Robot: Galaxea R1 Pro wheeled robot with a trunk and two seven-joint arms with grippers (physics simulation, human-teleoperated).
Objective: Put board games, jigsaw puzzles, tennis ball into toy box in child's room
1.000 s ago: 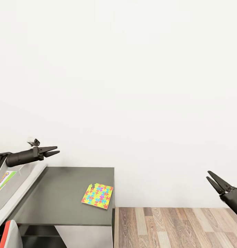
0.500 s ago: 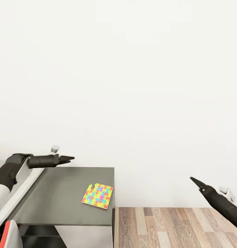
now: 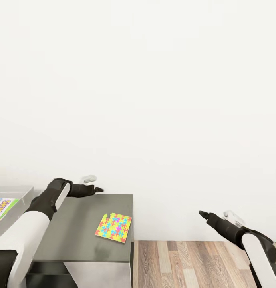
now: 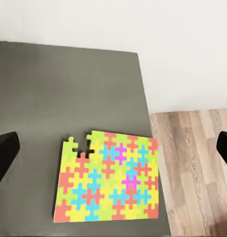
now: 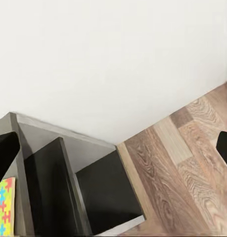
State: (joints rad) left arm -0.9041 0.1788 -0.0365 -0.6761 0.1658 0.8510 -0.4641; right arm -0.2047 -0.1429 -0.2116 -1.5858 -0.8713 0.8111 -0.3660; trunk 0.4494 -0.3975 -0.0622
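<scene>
Matt dark grey table section (image 3: 73, 224); flat multicolour interlocking jigsaw sheet (image 3: 113, 227); grained wood-plank floor (image 3: 194, 264); smooth matt white wall (image 3: 154, 100).

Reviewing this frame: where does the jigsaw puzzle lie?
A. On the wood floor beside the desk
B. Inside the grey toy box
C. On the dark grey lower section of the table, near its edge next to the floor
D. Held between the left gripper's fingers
C: the jigsaw puzzle lies flat on the dark grey lower section near its floor-side edge, with the left gripper above and apart from it.
</scene>
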